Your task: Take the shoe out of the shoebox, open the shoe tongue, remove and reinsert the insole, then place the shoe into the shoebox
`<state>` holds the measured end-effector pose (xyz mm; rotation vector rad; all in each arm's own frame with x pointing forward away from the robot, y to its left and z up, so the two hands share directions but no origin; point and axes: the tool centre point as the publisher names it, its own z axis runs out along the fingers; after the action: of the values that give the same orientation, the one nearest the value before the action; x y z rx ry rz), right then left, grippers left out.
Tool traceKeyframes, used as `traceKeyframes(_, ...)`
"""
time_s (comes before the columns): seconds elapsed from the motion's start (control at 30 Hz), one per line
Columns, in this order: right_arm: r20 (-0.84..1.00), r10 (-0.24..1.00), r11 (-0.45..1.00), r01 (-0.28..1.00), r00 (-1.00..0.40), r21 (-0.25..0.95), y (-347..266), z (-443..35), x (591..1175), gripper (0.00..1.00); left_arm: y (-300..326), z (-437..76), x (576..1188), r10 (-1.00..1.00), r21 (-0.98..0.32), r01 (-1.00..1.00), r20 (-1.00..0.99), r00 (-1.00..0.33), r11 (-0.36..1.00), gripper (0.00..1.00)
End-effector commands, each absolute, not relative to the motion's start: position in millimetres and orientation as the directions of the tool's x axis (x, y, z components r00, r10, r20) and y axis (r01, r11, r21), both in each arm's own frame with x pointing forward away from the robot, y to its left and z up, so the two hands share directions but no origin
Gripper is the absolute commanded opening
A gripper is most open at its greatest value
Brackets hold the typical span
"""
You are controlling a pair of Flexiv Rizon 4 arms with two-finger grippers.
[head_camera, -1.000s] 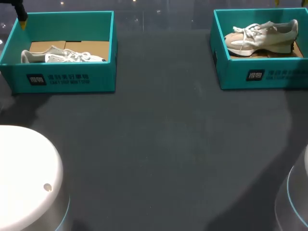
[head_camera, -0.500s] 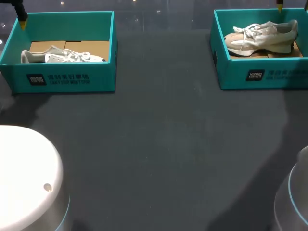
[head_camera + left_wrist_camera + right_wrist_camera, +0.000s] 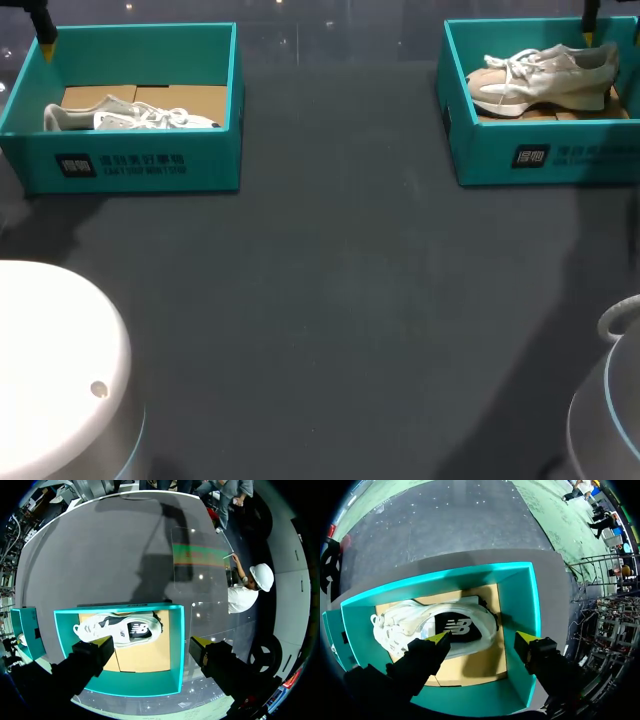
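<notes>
Two teal shoeboxes stand at the table's far side. The left shoebox [image 3: 140, 165] holds a white shoe [image 3: 130, 117], also seen in the left wrist view as the white shoe [image 3: 117, 630]. My left gripper [image 3: 152, 649] hangs open above that box, its yellow fingertip [image 3: 46, 45] at the box's far left corner. The right shoebox [image 3: 540, 155] holds a cream shoe [image 3: 545, 75]. My right gripper [image 3: 482, 639] hangs open over the heel end of this cream shoe [image 3: 420, 625], touching nothing, one fingertip [image 3: 589, 32] showing above the box's far wall.
Dark table surface [image 3: 330, 290] stretches between and in front of the boxes. My arms' white round bases sit at the near left [image 3: 55, 370] and near right [image 3: 610, 410] corners. Each box has a brown cardboard floor [image 3: 470, 665].
The right gripper has come down toward the right box, its finger showing further into the head view. The left arm and both shoes have not moved.
</notes>
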<state>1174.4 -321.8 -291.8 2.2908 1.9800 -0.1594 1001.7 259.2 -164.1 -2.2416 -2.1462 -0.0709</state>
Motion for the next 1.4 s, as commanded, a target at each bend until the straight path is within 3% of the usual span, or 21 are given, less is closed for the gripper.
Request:
traceKeyframes(0.03,-0.148,0.979,-0.144,0.99,0.143,0.002,-326,-303,1182,0.61,260,-164,1001,0.997,0.005,0.999,0.06,0.045,-0.045,1.0)
traceKeyframes(0.63,-0.157,0.981,-0.114,0.993,0.112,-0.004,-337,-333,1177,0.58,260,-164,1001,0.997,0.005,0.999,0.06,0.045,-0.045,1.0)
traceKeyframes(0.87,-0.169,0.979,-0.12,0.993,0.117,-0.01,-342,-342,1175,0.63,260,-164,1001,0.997,0.005,0.999,0.06,0.045,-0.045,1.0)
traceKeyframes(1.4,-0.169,0.981,-0.105,0.994,0.099,-0.029,-343,-360,1169,0.62,260,-164,1001,0.997,0.005,0.999,0.06,0.045,-0.045,1.0)
